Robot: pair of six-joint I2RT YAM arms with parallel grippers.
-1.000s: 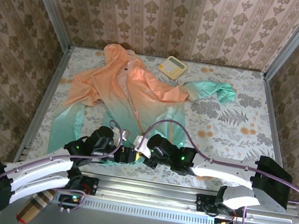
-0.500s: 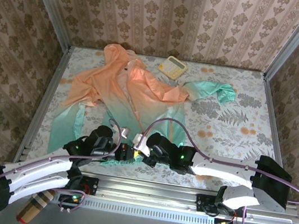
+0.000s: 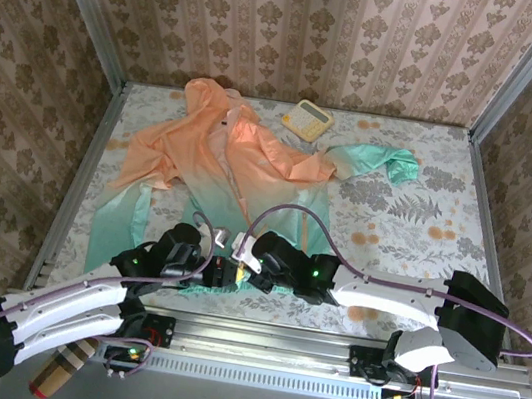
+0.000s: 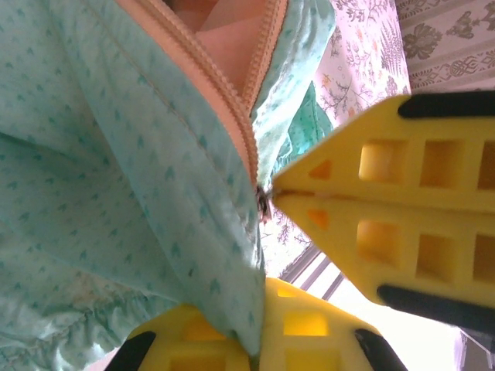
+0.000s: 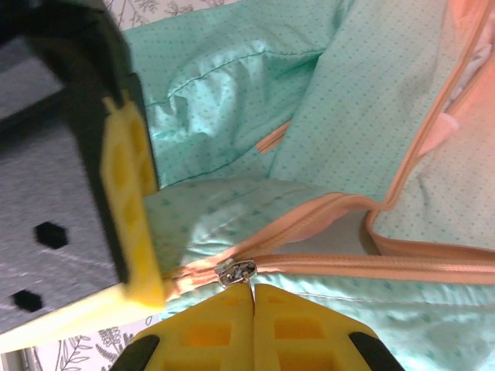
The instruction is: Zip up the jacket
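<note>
One jacket, spread on the worktop, hood toward 11 o'clock, hem toward 6 o'clock, a sleeve out to 2 o'clock; its two zipper tapes meet at the zipper slider by the hem and splay apart above it. Judged status: start engaged at most; nearly the whole run toward 12 o'clock left to close. Jaws: left gripper closed, pinching mint hem fabric just at 9 o'clock of the slider; right gripper closed, tips on the slider, seemingly nipping its pull tab.
</note>
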